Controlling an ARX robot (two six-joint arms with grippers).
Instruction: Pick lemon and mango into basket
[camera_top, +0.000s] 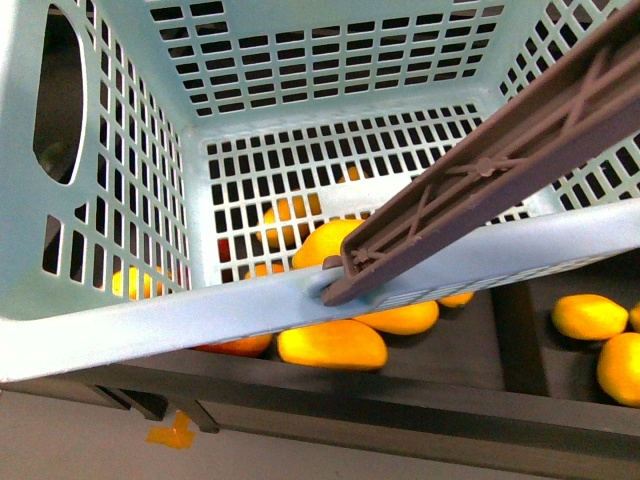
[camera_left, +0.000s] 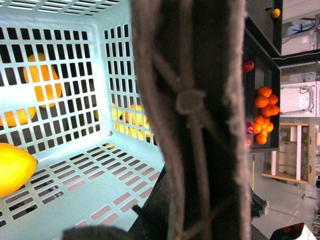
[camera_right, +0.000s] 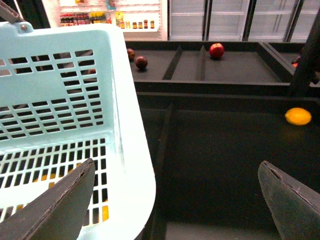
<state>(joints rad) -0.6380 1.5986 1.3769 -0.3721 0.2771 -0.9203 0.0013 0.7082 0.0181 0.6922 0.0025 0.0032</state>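
Since the bright yellow, taper-tipped lemon (camera_left: 14, 169) lies on the slotted floor of the light teal rectangular plastic basket (camera_top: 120, 335), partly cut off by the edge of the left wrist view, I judge the first half of the job done. No mango shows inside the basket. The elongated, smooth orange-yellow mango (camera_top: 333, 343) I would go for lies outside, in the black display tray (camera_right: 225, 165), just beyond the basket's near rim and beside others like it. My right gripper (camera_right: 176, 165) hangs over the dark tray floor with its fingers (camera_right: 55, 210) spread wide and nothing between them. One finger is close by the basket's outer wall. Of my left gripper I cannot tell the state, because the brown ribbed plastic swing handle (camera_left: 190, 100) fills its wrist view. As for room, that handle lies slantwise across the basket's mouth in the front view, so I reckon the clear way in is on the far-left side of it. Around my right fingers, the rim stands close on one side and a low black divider (camera_right: 165, 132) runs alongside. A small yellow-orange oval fruit (camera_right: 298, 116) sits well apart by the tray's far wall.
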